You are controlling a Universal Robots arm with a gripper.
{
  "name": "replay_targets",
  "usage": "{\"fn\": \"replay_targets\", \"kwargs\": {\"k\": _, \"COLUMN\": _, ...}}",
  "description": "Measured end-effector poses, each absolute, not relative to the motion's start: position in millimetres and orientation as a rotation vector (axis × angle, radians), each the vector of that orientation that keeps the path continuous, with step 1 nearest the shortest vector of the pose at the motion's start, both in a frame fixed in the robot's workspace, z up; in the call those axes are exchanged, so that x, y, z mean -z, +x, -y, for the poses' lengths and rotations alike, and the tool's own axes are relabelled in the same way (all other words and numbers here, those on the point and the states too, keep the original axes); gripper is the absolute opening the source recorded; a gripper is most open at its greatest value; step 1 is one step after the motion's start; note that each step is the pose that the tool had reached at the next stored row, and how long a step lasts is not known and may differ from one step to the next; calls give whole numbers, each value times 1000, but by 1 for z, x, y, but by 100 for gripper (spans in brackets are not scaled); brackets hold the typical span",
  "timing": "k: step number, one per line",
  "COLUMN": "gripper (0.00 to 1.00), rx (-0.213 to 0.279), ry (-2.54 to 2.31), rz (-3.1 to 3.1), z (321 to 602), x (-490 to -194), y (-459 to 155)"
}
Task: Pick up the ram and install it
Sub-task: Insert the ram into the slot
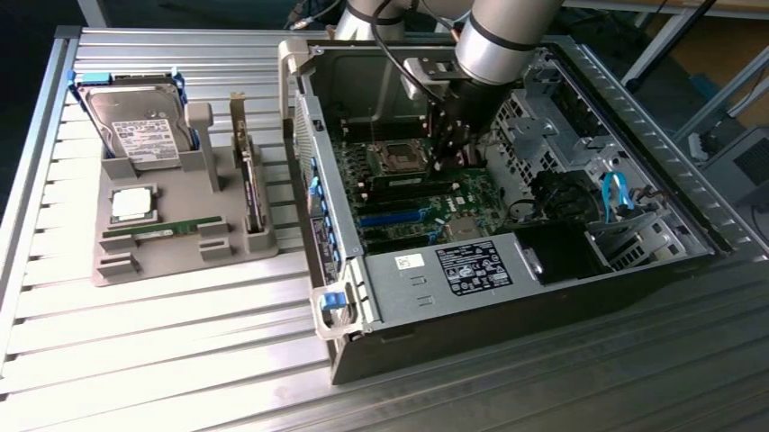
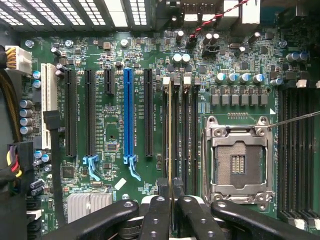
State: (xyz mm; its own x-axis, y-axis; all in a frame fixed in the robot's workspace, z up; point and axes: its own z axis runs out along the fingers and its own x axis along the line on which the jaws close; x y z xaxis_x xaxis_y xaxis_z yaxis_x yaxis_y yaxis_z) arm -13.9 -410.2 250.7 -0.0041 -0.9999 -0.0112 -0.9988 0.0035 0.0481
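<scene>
In the exterior view the dark hand (image 1: 447,157) hangs inside the open computer case (image 1: 409,270), and what it grips is lost against the board. To the exterior view's left of the case, a grey tray (image 1: 168,261) sits on the ribbed metal tabletop (image 1: 180,360). In the wrist view the hand (image 2: 170,189) is clamped on the ram (image 2: 170,135). The ram is edge-on, a thin pale line along a memory slot beside the empty processor socket (image 2: 239,162). Whether it is seated, I cannot tell.

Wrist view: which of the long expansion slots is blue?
The blue slot, with a blue latch at its end. One black slot separates it from the memory slots; the rest are black, bar one white slot.
</scene>
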Motion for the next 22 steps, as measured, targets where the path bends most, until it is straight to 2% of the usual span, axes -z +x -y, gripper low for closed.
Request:
{"fn": "replay_targets", "kwargs": {"k": 8, "gripper": 13, "rx": 64, "ry": 2198, "rz": 2206, "z": 410, "x": -241, "y": -14}}
{"fn": "replay_targets", "kwargs": {"k": 22, "gripper": 13, "rx": 64, "ry": 2198, "rz": 2206, "z": 412, "x": -241, "y": -14}}
